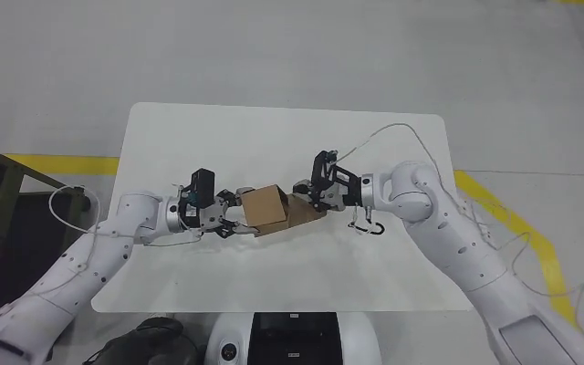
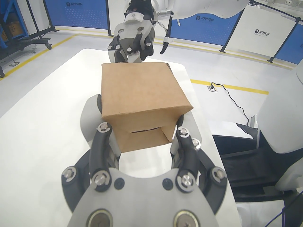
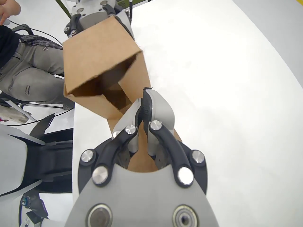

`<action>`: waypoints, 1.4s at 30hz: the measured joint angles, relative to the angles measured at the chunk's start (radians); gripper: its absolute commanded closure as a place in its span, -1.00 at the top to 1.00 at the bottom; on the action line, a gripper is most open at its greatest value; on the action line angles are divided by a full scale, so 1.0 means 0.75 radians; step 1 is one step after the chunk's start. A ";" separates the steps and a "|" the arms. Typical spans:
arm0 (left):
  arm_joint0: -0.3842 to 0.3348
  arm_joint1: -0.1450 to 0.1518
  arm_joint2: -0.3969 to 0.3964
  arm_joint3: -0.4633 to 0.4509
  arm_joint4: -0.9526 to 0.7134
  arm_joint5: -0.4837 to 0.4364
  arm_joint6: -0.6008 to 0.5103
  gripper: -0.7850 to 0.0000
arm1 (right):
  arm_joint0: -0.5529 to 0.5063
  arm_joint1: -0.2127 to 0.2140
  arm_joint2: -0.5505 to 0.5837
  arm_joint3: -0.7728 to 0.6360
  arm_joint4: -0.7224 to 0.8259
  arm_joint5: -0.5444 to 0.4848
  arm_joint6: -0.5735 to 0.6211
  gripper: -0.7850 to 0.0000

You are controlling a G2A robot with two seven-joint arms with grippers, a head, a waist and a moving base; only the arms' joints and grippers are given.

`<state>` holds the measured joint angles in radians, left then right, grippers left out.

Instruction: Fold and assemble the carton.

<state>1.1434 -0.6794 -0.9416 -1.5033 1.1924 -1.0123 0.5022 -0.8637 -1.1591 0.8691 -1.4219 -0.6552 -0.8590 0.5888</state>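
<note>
A brown carton (image 1: 270, 207) is held above the white table (image 1: 274, 137) between both arms. In the left wrist view the carton (image 2: 139, 90) shows its closed end, and my left gripper (image 2: 140, 128) is shut on it, one finger on each side wall. The right gripper (image 2: 130, 55) sits at the carton's far end. In the right wrist view the carton (image 3: 94, 55) gapes open toward the camera. There my right gripper (image 3: 143, 106) is shut just over a long flap at the open end. The left gripper (image 3: 92, 10) is behind the carton. From above, the left gripper (image 1: 239, 220) and right gripper (image 1: 306, 194) flank the carton.
The table's near edge runs well below the carton in the top view. A black cable loop (image 1: 370, 226) hangs under the right arm. A dark green frame (image 1: 14, 196) stands off the table's left side. Bare tabletop lies behind the arms.
</note>
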 measured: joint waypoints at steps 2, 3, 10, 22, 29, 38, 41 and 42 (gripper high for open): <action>0.006 0.002 -0.006 -0.001 0.009 0.000 0.005 -0.15 | -0.023 0.018 0.054 0.012 0.076 -0.029 0.016 -1.00; 0.008 0.003 -0.009 -0.004 0.013 0.000 0.009 -0.15 | -0.031 0.026 0.076 0.018 0.113 -0.039 0.030 -1.00; 0.039 0.013 -0.029 -0.037 0.060 0.000 0.047 -0.15 | -0.016 0.067 0.117 0.127 0.545 -0.083 0.291 -1.00; 0.070 0.033 -0.041 -0.072 0.125 0.000 0.117 -0.17 | 0.045 0.076 0.036 0.237 0.977 0.004 0.501 -1.00; 0.066 0.038 -0.041 -0.088 0.123 0.000 0.140 -0.20 | 0.045 0.076 0.036 0.237 0.978 0.004 0.501 -1.00; 0.083 0.036 -0.074 -0.092 0.134 0.000 0.139 -0.23 | 0.018 0.081 0.016 0.255 1.251 0.224 0.652 -1.00; 0.092 0.036 -0.082 -0.094 0.139 0.000 0.140 -0.24 | 0.023 0.085 0.041 0.319 1.429 0.274 0.753 -1.00; 0.095 0.036 -0.083 -0.095 0.142 0.000 0.141 -0.25 | 0.022 0.085 0.049 0.338 1.480 0.275 0.767 -1.00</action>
<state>1.2144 -0.6522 -1.0042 -1.5748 1.2985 -1.0123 0.6078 -0.8468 -1.0954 0.9059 -1.1684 0.4544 -0.6525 1.1643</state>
